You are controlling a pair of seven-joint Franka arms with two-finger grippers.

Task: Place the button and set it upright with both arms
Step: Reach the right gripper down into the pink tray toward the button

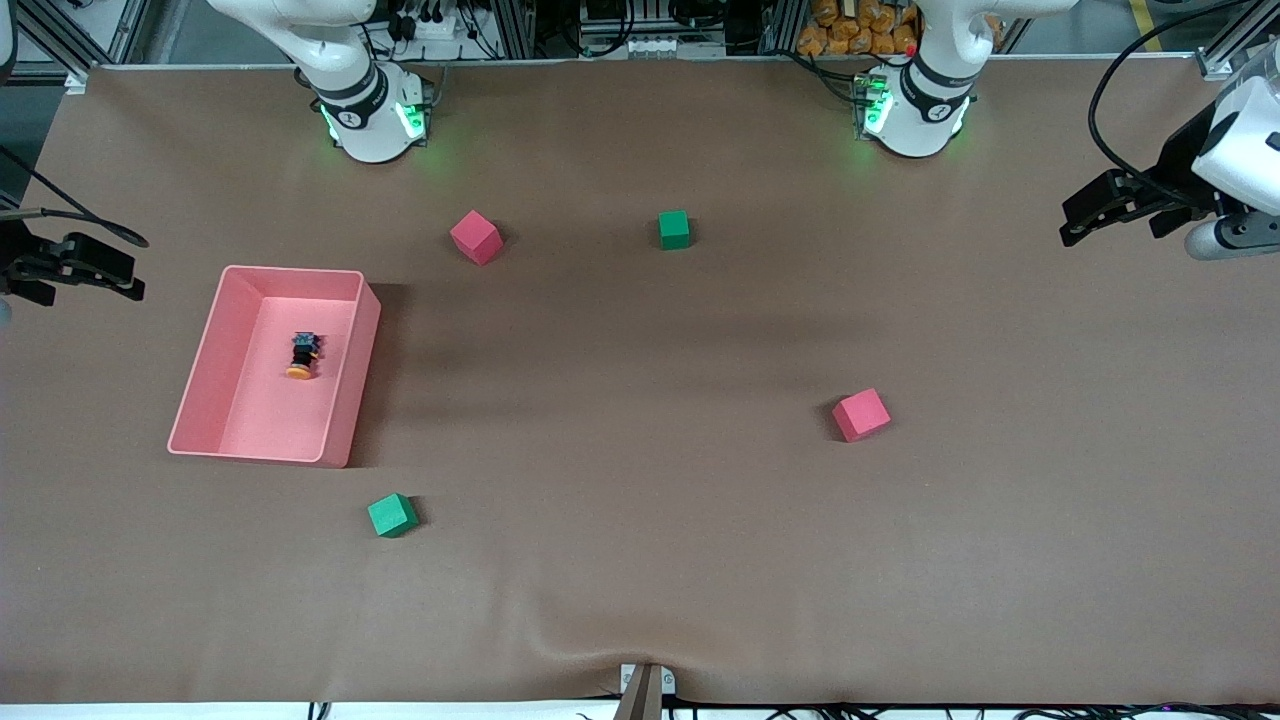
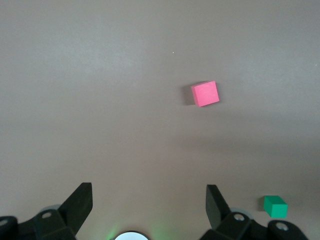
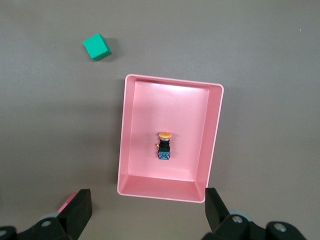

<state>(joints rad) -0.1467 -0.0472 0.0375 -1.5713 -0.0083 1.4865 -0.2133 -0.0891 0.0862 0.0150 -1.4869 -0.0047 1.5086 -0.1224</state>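
While lying on its side, tiny push-button with round orange cap and short black body point(image 1: 302, 356) rests on floor of shallow pink rectangular plastic tray point(image 1: 205, 372), roughly mid-tray, cap pointing toward front camera, touching no wall; tray sits on brown cloth-covered worktop point(image 1: 640, 520) toward right arm's end; right gripper point(image 1: 75, 272) up in air over worktop edge at that end, beside tray, black jaws spread wide and holding nothing, arm waiting; seen from right wrist view, same button point(image 3: 164, 146) and tray point(image 3: 215, 130) below camera, jaw tips apart at frame edge; left gripper point(image 1: 1105, 208) up in air over worktop at left arm's end, well apart from tray, jaws spread wide and empty, arm waiting too; four small foam cubes scattered on worktop: red cube point(image 1: 475, 237) near right arm's base, farther from front camera than tray; green cube point(image 1: 674, 229) beside it toward left arm's end; second red cube point(image 1: 861, 414) nearer to front camera, toward left arm's end, also seen from left wrist view point(image 2: 205, 93); second green cube point(image 1: 392, 515) just nearer to front camera than tray, close to its corner, apart from it; green lights glowing on both white arm bases.
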